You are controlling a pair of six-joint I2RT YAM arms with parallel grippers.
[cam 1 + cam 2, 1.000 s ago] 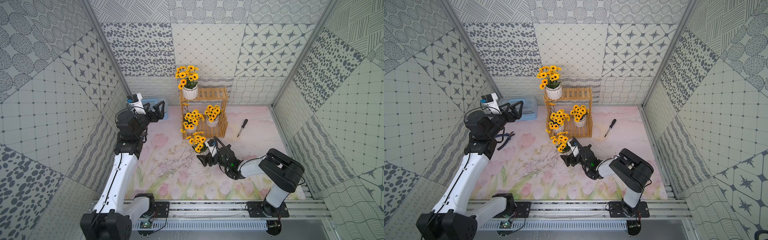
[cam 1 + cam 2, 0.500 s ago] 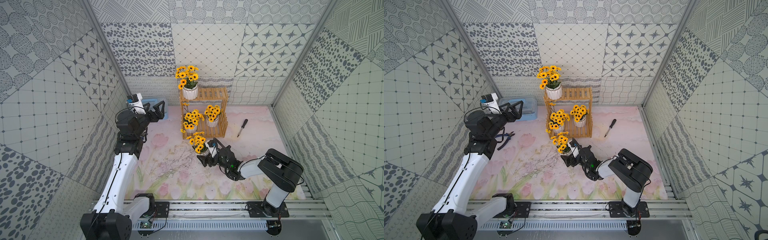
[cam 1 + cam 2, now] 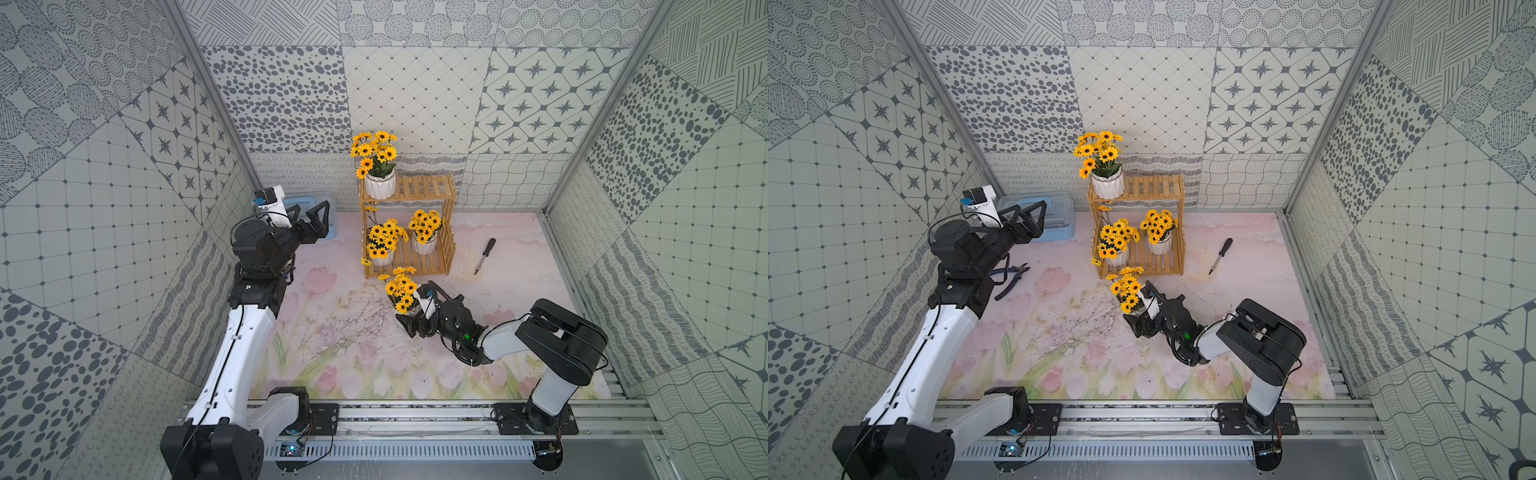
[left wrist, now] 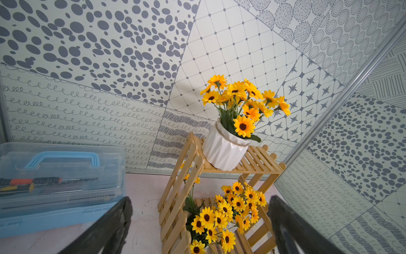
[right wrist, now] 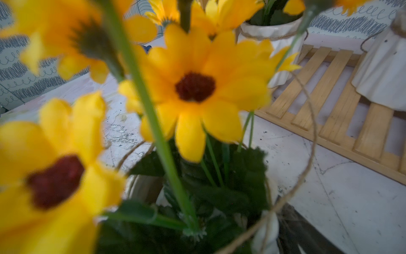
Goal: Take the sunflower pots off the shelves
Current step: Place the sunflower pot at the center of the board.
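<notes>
Shelves (image 3: 424, 189): pale matt wood. Sunflower pots (image 3: 380, 185): glossy ribbed ceramic. Toolbox (image 4: 66, 167): clear smooth plastic.

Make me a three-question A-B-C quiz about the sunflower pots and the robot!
1. Where is the removed pot? A) on the toolbox B) just in front of the shelves C) behind the shelves
2. How many pots stand on the shelves? A) one B) three C) four
3. The left gripper: its jaws are A) wide open, empty B) shut on a pot C) shut on a screwdriver
Answers: 1 B, both top views show it in front of the lower shelf; 2 B, a top pot and two lower pots; 3 A, the left wrist view shows a wide gap.
</notes>
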